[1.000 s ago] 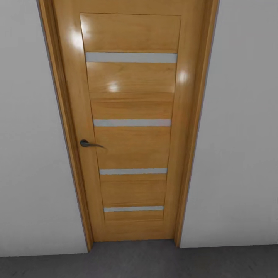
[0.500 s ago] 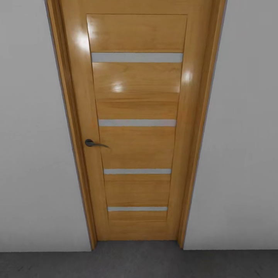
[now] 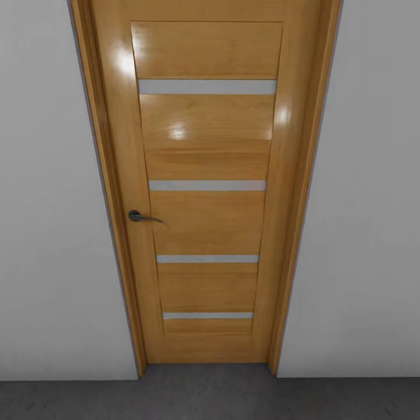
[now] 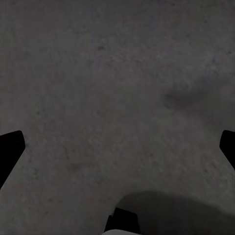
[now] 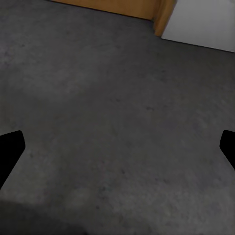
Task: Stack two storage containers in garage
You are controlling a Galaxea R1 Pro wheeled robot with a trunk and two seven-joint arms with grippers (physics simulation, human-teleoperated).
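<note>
The robot is standing square to the door (image 3: 207, 192), which is shut in its frame, handle (image 3: 142, 217) on the side of the left arm, pale wall (image 3: 52, 233) to either side. Against a second ago, the whole head view has slid a little sideways and then settled; between the half-second picture and this one nothing is shifting at all. That reads as the base finishing a small adjustment and coming to rest, not as the door moving.

Both arms are hanging low, pointing down at the floor (image 3: 210, 399). In the left wrist view the left tool (image 4: 117, 149) is showing its two dark fingertips at the far edges, spread wide, with only bare mottled concrete (image 4: 112, 88) between them. The right tool (image 5: 117, 149) is likewise standing wide open over concrete (image 5: 107, 122), gripping nothing; ahead of it and off to one side are lying the foot of the door frame (image 5: 164, 17) and a patch of wall (image 5: 205, 27).

The dark concrete and grey walls suggest the robot is already in the garage. The containers are appearing nowhere in these pictures, so I cannot say where they are or whether either has been brought over. With both tools empty and the robot halted facing a closed door, my guess is it is about to go through for a container; the handle is well above and ahead of both tools, so an arm would need lifting.
</note>
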